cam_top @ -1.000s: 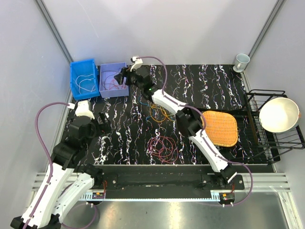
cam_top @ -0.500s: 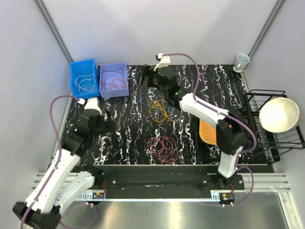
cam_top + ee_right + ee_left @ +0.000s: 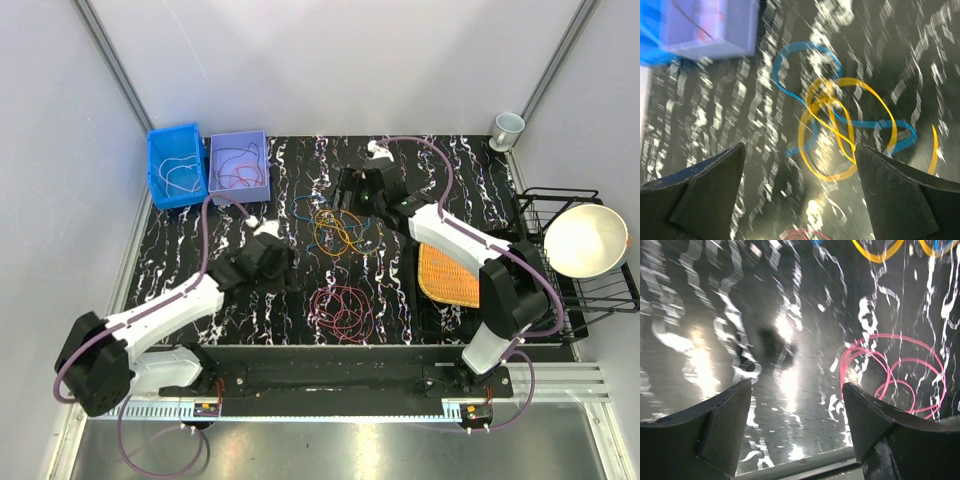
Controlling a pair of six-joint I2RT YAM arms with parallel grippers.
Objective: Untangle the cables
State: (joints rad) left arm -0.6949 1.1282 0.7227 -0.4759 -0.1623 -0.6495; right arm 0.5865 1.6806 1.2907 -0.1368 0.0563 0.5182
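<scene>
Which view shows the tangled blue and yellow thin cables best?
Right wrist: the blue and yellow thin cables fill the frame, crossings visible though blurred. Top external shows them small; left wrist catches only yellow arcs and bits of blue at its top edge.

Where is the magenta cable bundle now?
The magenta cable bundle lies centre-front in the top view, right of the left gripper, nearer than the yellow-blue tangle.

The overhead view is evenly lit and sharp — both wrist views are motion-blurred, with white glare on the glossy table [image 3: 785,380].
</scene>
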